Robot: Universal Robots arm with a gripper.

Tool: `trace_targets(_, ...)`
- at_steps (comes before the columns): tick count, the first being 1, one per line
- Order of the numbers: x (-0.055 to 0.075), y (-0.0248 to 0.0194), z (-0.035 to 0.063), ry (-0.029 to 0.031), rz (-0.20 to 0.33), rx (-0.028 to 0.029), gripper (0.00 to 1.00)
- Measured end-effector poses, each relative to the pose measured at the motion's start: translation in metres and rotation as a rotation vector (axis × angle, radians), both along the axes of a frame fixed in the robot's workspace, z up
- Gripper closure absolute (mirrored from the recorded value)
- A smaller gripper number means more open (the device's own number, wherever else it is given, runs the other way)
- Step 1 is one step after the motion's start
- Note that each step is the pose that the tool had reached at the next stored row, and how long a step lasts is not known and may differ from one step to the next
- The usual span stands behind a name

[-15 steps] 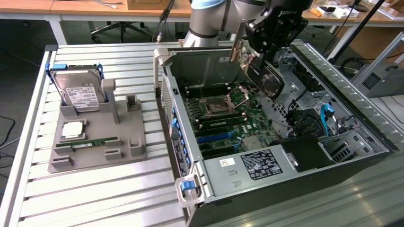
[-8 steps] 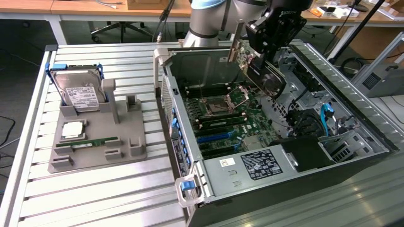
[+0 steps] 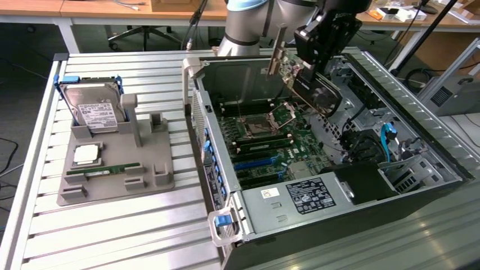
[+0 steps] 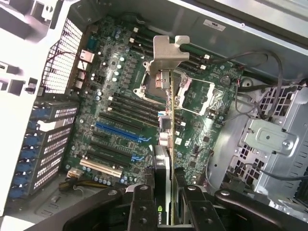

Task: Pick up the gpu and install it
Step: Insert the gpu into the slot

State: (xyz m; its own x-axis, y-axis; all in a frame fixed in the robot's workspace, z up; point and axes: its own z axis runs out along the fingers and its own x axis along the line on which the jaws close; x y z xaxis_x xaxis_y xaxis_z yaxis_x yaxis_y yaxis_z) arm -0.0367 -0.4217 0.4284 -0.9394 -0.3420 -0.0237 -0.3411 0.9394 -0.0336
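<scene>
The gpu [image 3: 311,90], a thin flat card with a dark face and a silver end bracket [image 3: 277,53], hangs tilted above the open computer case [image 3: 225,185]. My gripper [image 3: 315,53] is shut on it from above. In the wrist view the gpu [image 4: 168,120] appears edge-on, held between my black fingers [image 4: 144,207], its silver bracket [image 4: 166,55] pointing away over the green motherboard [image 4: 120,96]. It hovers over the CPU socket [image 4: 183,94], apart from the blue and black expansion slots [image 4: 120,132].
A grey fixture [image 3: 112,169] on the slatted table [image 3: 135,225] holds a silver hard drive [image 3: 94,109], a small square chip [image 3: 86,153] and a green RAM stick [image 3: 112,168]. The case has a power supply [image 3: 311,194], drive cages and loose cables [image 4: 260,72].
</scene>
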Motion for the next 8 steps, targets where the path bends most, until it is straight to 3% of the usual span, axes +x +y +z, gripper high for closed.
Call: trace_targets(8,0.0,0.0,0.0,0.0,0.059,0.0,0.73)
